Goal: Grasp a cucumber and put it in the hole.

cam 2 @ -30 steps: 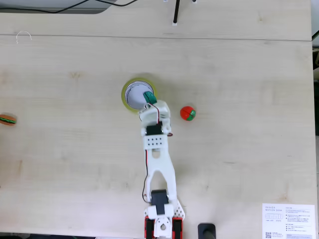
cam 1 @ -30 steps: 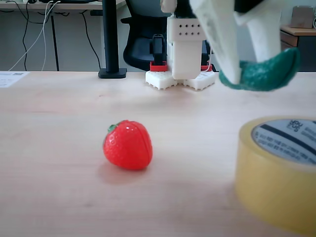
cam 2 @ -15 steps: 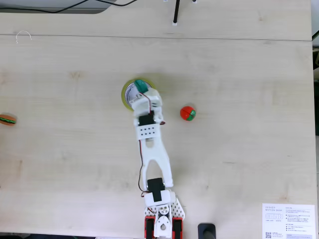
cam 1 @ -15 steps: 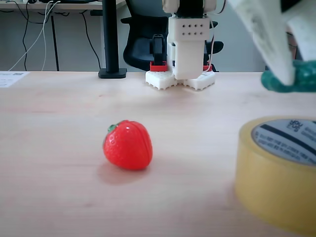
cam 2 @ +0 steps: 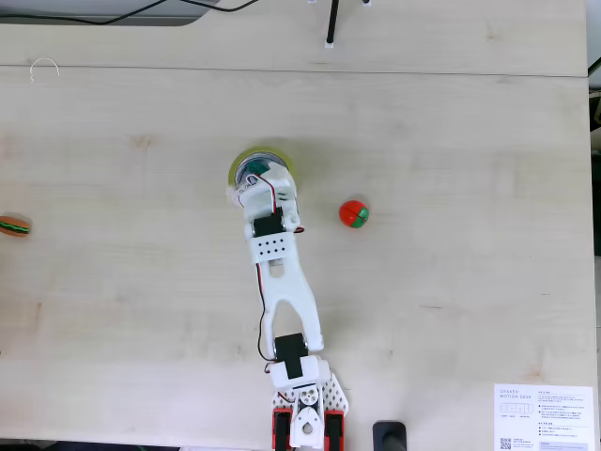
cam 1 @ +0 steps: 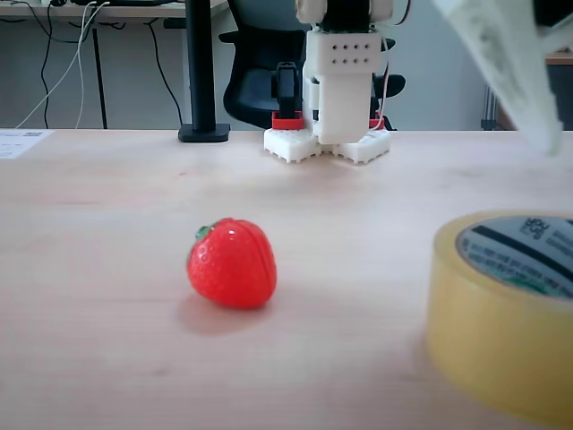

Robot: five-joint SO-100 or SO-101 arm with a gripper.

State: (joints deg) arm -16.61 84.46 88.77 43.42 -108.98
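Shifted over the round tan tape roll, tool grip open, bumpy green cucumber in the hole.

On the worktop: one tape roll under the end effector, one cucumber inside it, one strawberry to the right in the top-down view, one toy burger far left, one printed sheet.

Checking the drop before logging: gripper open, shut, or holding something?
Gripper: open; it hangs over the tape roll, with the green cucumber in the hole.
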